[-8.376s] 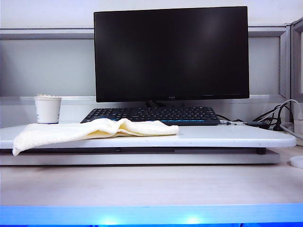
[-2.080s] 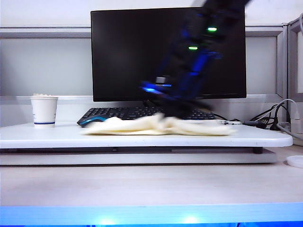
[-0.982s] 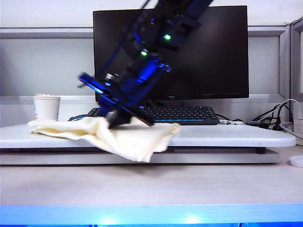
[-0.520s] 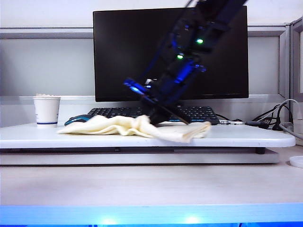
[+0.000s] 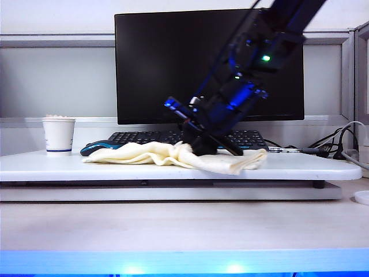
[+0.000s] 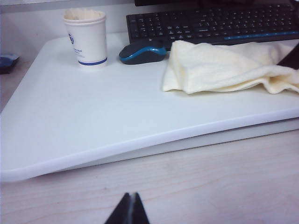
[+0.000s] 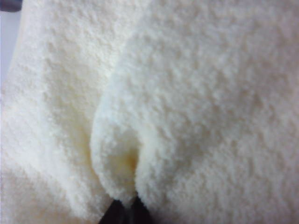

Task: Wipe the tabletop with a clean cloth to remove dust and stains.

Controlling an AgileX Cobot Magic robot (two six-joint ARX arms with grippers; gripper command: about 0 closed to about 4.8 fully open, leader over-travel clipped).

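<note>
- The cloth (image 5: 173, 156) is spread rumpled on the tabletop (image 5: 300, 168), directly in front of the keyboard (image 5: 173, 137).
- The right end effector (image 5: 199, 149) is clamped shut on a pinched fold of the cloth (image 7: 154, 116), roughly at the keyboard's middle.
- The left end effector (image 6: 127, 211) is seen with its fingertips pressed together, holding nothing, above the wood-grain bench (image 6: 210, 182), well short of the keyboard.
- A mouse (image 6: 141, 51) and a paper cup (image 6: 86, 37) sit beside the keyboard's end.
</note>
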